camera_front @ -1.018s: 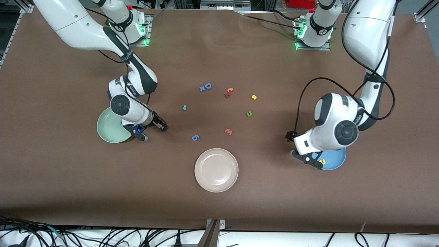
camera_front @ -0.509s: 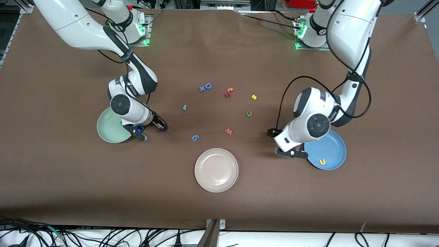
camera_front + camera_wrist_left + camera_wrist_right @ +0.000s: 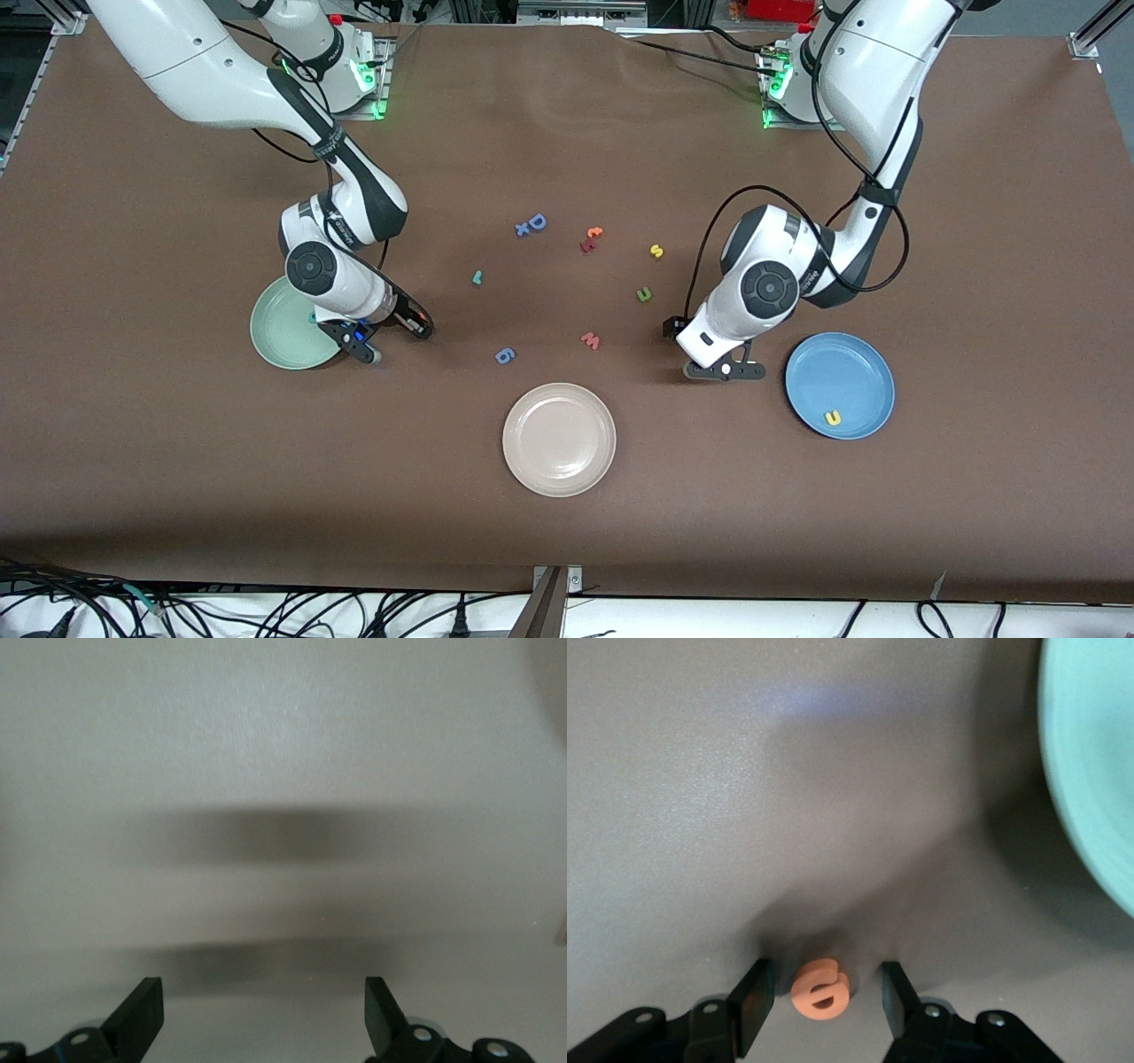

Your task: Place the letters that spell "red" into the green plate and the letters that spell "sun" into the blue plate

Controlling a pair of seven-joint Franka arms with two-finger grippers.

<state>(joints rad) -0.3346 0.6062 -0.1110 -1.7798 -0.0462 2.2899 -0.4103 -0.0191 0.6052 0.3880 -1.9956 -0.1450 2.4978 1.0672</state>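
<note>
Straddling orange e (image 3: 820, 989), right gripper (image 3: 824, 1001) half-open beside green plate (image 3: 282, 337); left gripper (image 3: 722, 370) wide open, low over table (image 3: 567, 532).

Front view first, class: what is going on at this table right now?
Two robot arms are sorting foam letters onto plates. The right gripper is down at the table beside the green plate, its open fingers either side of the orange e but not touching it. The left gripper, open and empty, is over bare table beside the blue plate, which holds the yellow u. The yellow s, green n and teal r lie on the table.
</note>
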